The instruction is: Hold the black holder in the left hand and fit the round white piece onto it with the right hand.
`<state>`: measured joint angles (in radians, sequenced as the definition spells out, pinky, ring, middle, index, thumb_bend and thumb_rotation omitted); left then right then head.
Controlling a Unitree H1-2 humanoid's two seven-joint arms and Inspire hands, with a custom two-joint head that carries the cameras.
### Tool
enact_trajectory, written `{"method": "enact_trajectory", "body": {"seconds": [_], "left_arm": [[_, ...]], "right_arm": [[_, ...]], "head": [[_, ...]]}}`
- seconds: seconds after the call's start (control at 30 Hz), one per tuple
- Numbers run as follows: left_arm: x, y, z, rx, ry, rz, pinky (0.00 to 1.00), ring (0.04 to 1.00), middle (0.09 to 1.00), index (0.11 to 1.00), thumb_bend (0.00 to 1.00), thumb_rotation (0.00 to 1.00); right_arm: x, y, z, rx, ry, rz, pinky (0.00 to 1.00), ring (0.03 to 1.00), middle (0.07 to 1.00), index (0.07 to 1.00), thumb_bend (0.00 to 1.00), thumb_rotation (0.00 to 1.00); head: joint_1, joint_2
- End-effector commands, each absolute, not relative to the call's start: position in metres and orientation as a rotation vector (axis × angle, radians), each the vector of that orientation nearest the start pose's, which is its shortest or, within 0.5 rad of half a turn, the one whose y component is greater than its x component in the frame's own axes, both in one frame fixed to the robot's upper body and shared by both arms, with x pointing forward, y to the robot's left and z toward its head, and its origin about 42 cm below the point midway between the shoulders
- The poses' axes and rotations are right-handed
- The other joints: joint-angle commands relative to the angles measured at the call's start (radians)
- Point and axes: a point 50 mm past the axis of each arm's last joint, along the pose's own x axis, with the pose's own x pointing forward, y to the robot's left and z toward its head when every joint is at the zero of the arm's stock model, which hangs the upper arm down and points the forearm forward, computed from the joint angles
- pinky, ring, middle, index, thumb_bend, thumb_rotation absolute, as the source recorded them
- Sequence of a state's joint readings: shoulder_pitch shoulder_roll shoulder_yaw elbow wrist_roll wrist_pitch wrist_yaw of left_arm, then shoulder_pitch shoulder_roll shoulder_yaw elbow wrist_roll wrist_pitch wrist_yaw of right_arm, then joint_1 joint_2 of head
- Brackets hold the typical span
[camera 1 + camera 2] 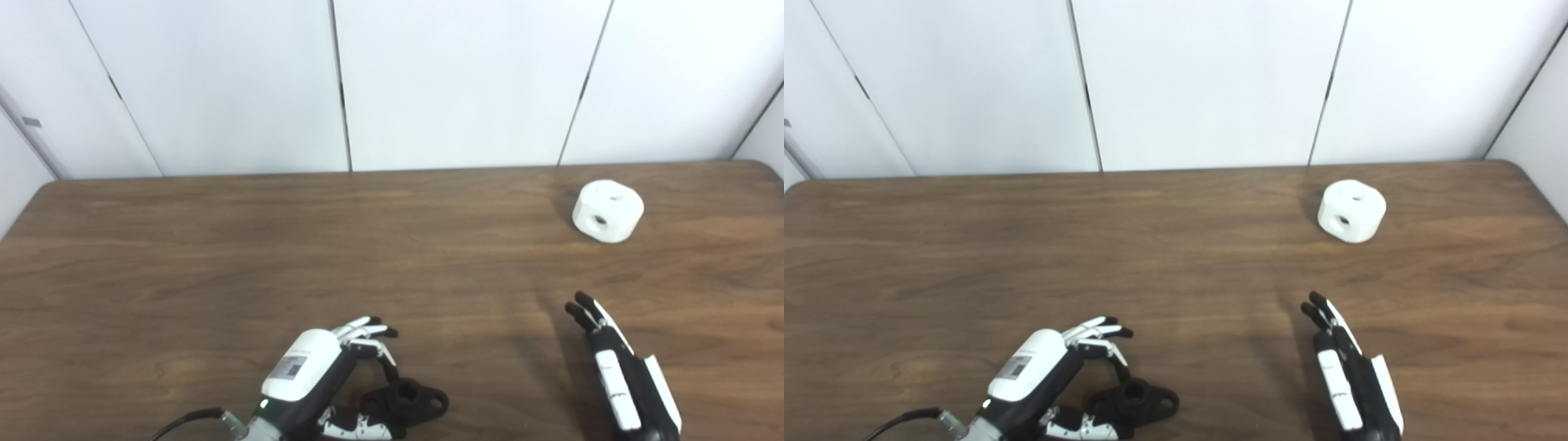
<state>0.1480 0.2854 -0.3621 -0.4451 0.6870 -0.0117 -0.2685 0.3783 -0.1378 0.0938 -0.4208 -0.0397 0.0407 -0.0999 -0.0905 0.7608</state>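
at the near edge of the wooden table (184,257), left of centre, the left hand (331,373) comes in from the bottom, its white back turned up. its fingers (367,331) curl forward and down, and its thumb lies low along the bottom edge. the black holder (407,401) sits on the table between thumb and fingers, touching them; a round socket on top and a small lug with a hole poke out to the right. whether the fingers are fully clamped on it or only cupped round it, i cannot tell.

to the right, well apart, the right hand (618,367) is held edge-on, fingers straight, close together and pointing away toward the far side. it holds nothing.

farther back and right, near the wall panels (459,79), the white piece (607,210) rests alone on the table, a hole in its top and another in its side.
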Motion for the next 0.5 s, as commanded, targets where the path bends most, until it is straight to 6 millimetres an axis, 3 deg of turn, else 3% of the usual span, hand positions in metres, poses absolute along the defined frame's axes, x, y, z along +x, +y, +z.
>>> {"method": "enact_trajectory", "body": {"seconds": [0.0, 0.47], "left_arm": [[0.204, 0.177, 0.166, 0.898, -0.326, -0.559, 0.88, 0.931, 0.855, 0.493, 0.5, 0.06], [0.2, 0.171, 0.15, 0.913, -0.306, -0.607, 0.92, 0.939, 0.855, 0.492, 0.5, 0.06]], "right_arm": [[0.173, -0.223, 0.144, -0.082, -0.086, -0.075, 1.0, 0.948, 0.897, 0.92, 0.48, 0.98], [0.172, -0.227, 0.152, -0.079, -0.077, -0.069, 1.0, 0.957, 0.895, 0.918, 0.52, 0.95]], "head": [[0.002, 0.009], [0.003, 0.057]]}}
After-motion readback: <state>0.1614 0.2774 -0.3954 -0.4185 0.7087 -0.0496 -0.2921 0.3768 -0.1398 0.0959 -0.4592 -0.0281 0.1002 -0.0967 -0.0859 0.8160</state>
